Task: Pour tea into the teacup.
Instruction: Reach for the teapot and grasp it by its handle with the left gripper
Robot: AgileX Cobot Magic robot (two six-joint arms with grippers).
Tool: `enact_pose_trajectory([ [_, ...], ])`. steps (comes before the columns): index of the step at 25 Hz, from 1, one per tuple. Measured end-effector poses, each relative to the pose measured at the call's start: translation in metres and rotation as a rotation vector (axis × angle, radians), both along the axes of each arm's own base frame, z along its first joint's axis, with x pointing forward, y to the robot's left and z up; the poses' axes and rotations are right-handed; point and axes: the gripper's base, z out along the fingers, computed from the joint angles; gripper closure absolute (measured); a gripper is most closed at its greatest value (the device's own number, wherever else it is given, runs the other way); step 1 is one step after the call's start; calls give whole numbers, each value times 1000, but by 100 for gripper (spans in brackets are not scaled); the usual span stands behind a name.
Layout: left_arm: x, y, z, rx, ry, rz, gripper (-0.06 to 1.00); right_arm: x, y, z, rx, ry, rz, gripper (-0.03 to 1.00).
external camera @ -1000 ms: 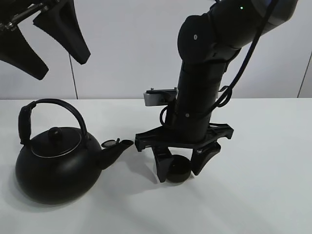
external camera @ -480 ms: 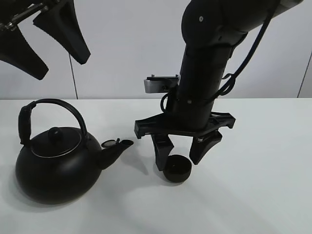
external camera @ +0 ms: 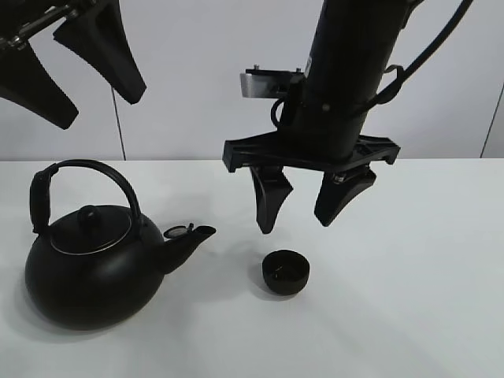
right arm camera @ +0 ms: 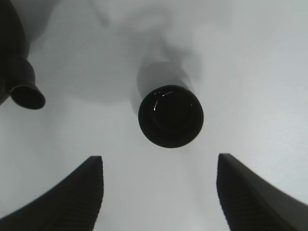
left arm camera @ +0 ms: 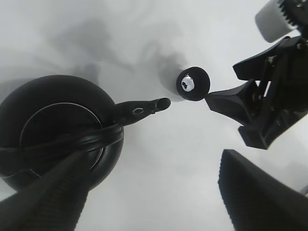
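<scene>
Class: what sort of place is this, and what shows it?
Probably a robot lab bench, not a kitchen: white table, plain wall, and the left gripper and right gripper above just a kettle and teacup.

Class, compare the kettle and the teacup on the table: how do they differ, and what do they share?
The kettle is far larger than the teacup. The kettle has an arched handle, a lid and a spout; the teacup has none and is open-topped. Both are black and stand upright on the white table.
</scene>
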Motion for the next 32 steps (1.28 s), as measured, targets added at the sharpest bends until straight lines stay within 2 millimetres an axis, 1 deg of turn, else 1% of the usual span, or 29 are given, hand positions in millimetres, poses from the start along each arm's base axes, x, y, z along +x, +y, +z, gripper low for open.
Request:
enact_pose_trajectory([
  [4,0,0,0,0,0,0,40,-3,-12,19,6,-6,-23,50],
  [14,0,0,0,-1,0,0,40,-5,-66,63,-31,-26,-124,50],
  [18,0,0,0,-1,0,0,40,-9,-85,75,-66,-24,-153,50],
  [23,0,0,0,-1,0,0,40,-15,-101,90,-64,-32,-188,50],
  [25,0,0,0,-1,0,0,40,-17,-108,92,-64,-33,-206,50],
  [27,0,0,0,-1,0,0,40,-20,-114,88,-70,-21,-218,50],
  [32,0,0,0,-1,0,0,40,-31,-122,69,-84,9,-226,50],
])
